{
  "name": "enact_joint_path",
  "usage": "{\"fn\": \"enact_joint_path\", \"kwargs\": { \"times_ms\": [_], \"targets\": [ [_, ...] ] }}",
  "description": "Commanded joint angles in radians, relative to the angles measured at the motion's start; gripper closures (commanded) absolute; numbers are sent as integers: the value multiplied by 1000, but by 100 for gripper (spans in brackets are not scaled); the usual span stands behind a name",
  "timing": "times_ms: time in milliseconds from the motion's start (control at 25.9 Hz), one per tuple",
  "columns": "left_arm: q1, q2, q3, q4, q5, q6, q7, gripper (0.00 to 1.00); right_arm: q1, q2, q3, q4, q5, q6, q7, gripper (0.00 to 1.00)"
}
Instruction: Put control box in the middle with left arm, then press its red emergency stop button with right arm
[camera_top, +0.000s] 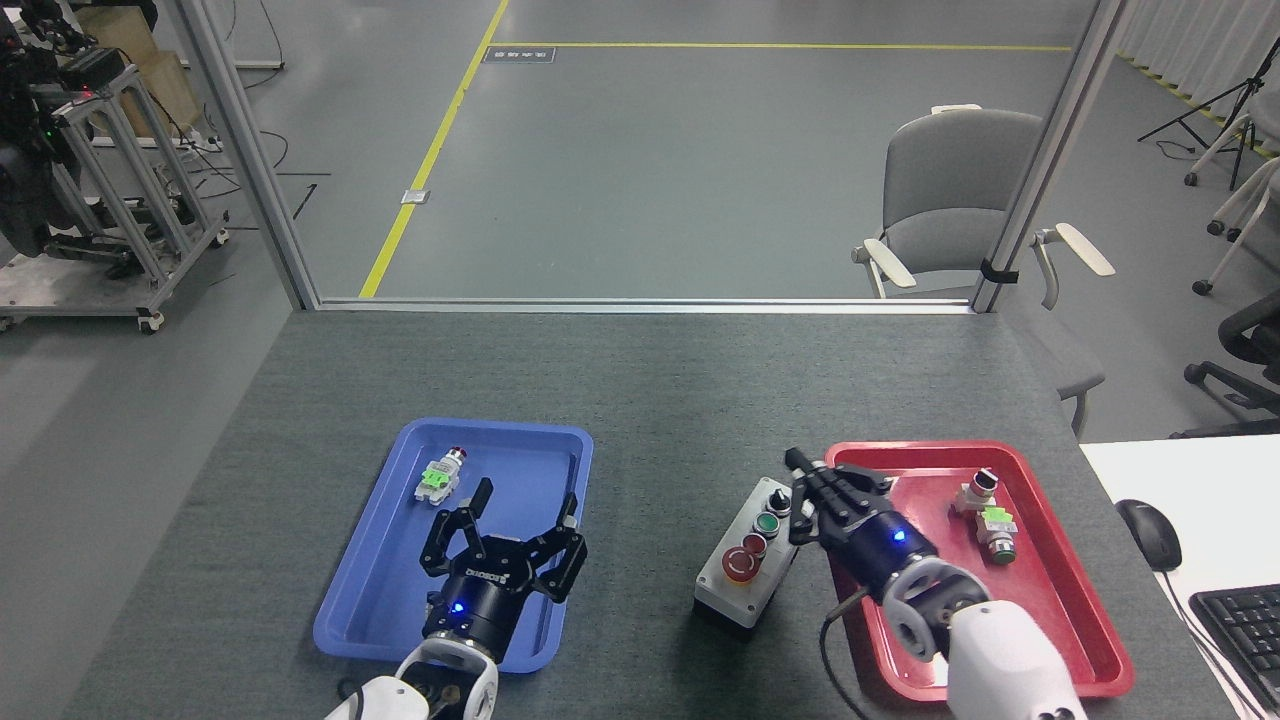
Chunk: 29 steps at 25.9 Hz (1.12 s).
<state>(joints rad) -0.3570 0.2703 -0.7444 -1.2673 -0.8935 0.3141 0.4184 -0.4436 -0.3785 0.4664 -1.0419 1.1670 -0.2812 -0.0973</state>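
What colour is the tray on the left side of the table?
Blue, plain with no pattern; the head view shows it clearly.

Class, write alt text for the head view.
The control box stands on the grey tabletop between a blue tray and a red tray; the right gripper, fingers closed, hovers beside it, and the open left gripper hangs over the blue tray.

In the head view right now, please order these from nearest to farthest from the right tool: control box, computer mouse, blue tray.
From the right tool:
1. control box, just left, between the trays.
2. computer mouse, far right, white desk.
3. blue tray, far left.
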Motion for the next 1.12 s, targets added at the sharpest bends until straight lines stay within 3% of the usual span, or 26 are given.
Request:
{"fn": "enact_joint_path", "kwargs": {
  "times_ms": [0,193,540,811,1081],
  "targets": [
    [53,23,163,-26,4,-46,-13,0,-10,23,158,6,6,-3,1,100],
    [133,58,327,-58,-12,-112,-7,0,-7,26,190,19,6,1,1,100],
    [148,89,332,-70,-87,-124,-53,1,-9,13,176,22,3,2,1,100],
    [135,101,396,-67,-182,-356,-112,0,10,13,182,23,8,4,1,100],
    [139,99,404,-83,-231,-346,-194,0,14,24,184,76,20,4,1,100]
  ]
}}
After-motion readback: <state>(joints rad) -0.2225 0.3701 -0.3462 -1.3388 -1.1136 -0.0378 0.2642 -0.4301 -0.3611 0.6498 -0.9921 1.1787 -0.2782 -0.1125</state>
